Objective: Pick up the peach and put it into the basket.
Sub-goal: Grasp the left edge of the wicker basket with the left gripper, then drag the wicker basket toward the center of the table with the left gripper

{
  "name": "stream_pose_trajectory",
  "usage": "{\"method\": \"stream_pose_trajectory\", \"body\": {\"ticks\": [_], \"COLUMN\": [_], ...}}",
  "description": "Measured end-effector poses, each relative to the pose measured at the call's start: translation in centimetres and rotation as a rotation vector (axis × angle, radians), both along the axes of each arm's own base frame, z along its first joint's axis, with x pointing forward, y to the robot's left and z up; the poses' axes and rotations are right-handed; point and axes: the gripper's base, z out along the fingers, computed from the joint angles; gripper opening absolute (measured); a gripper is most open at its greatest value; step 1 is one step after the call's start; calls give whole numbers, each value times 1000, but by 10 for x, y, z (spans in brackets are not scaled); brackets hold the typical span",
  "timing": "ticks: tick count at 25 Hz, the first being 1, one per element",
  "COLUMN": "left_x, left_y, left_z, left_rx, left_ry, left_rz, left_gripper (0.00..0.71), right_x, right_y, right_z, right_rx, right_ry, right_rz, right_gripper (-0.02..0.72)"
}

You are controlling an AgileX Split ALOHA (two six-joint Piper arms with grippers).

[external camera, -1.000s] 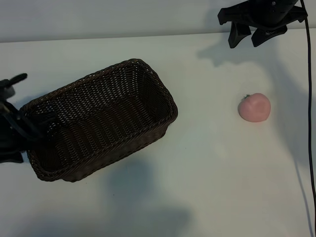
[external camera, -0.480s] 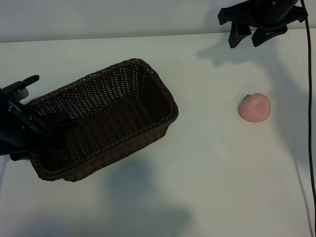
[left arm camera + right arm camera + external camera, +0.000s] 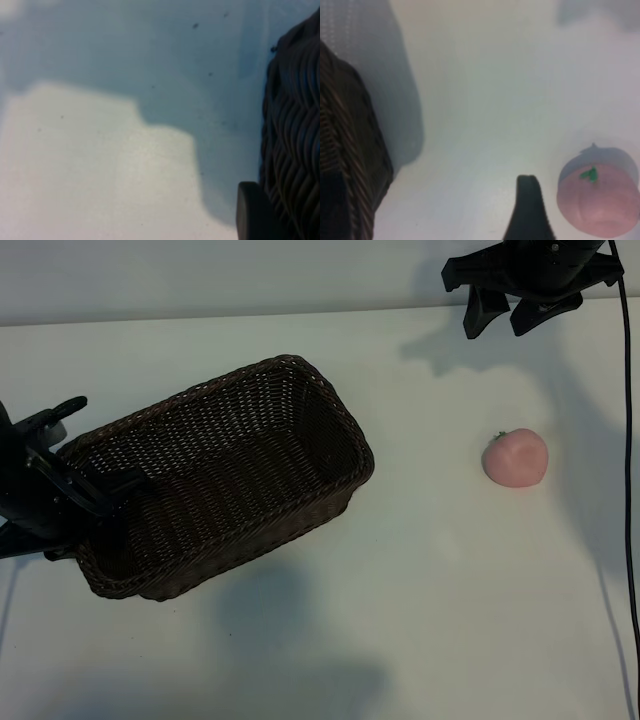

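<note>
The peach (image 3: 516,457) lies on the table (image 3: 440,600), well apart from the basket (image 3: 225,475); we see the left gripper (image 3: 85,495) pinching the basket's wall; the right gripper (image 3: 510,310), fingers spread, hovers beyond the peach.

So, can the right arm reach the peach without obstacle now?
Probably yes: the right gripper hangs open above bare table, the peach lies alone, and the basket is far aside.

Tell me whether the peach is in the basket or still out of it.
Out. The peach lies on the bare table, well apart from the basket, whose visible interior holds no fruit.
</note>
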Motion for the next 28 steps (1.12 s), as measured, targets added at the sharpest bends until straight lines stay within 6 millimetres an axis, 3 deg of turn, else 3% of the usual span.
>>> {"method": "stream_pose_trajectory", "body": {"ticks": [11,18,28], "left_x": [2,5,44], "left_y": [-7,-16,-20], "left_z": [10,14,64], "left_rx": [-66,-134,-105], "left_ry": [-79,-121,-219], "left_rz": [-59,-191,-334], "left_gripper": [177,174,173], "right_x": [0,0,-1], "right_y": [0,0,0], "right_z": [0,0,0], "right_rx": [-1,-1,-2], "right_ry": [3,4,10], "right_rz": [1,1,3], "right_gripper": [514,514,514]}}
